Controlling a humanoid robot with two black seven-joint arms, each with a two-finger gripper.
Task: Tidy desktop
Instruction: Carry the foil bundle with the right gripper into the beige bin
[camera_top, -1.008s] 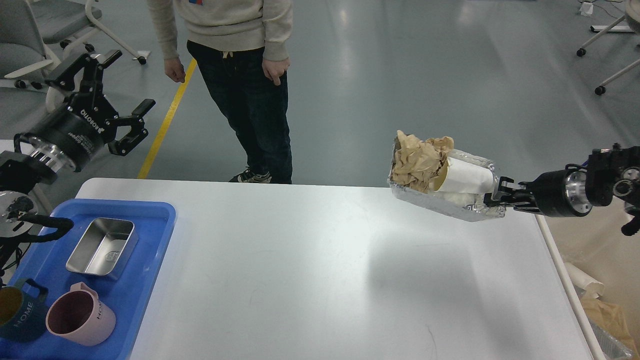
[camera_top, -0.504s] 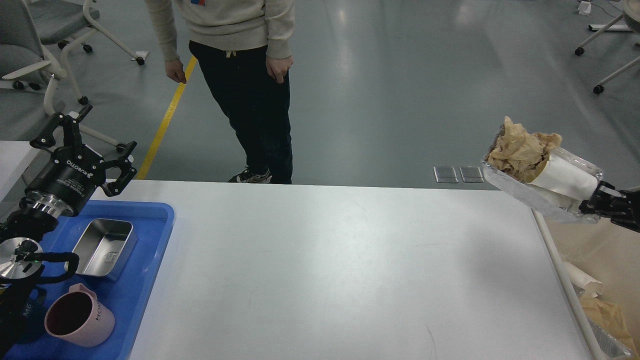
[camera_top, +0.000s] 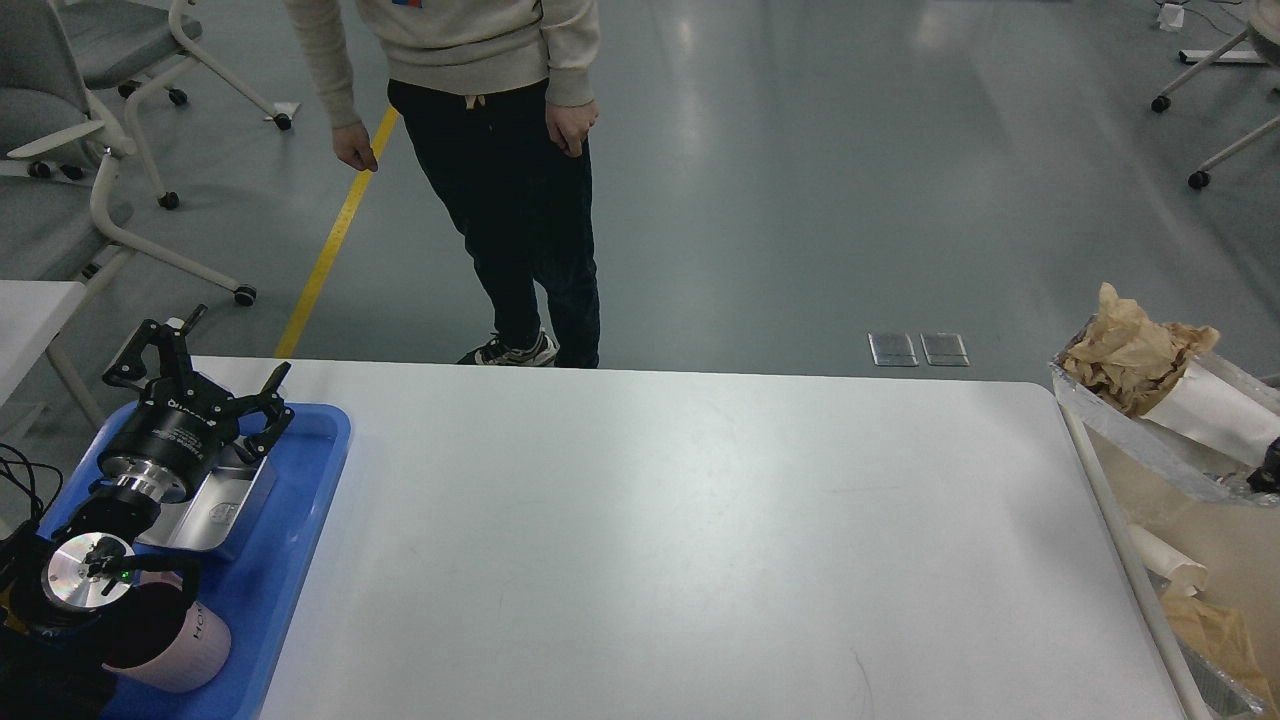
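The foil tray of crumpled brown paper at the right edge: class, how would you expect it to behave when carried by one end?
The foil tray looks thin and creased, so it would probably flex or sag. Its load, crumpled brown paper and a white paper cup, seems light. Tilted and heaped, the loose paper could spill.

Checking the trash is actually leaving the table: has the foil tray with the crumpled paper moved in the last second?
Yes. The foil tray has moved right, from above the desktop to beyond its right edge, over the beige bin.
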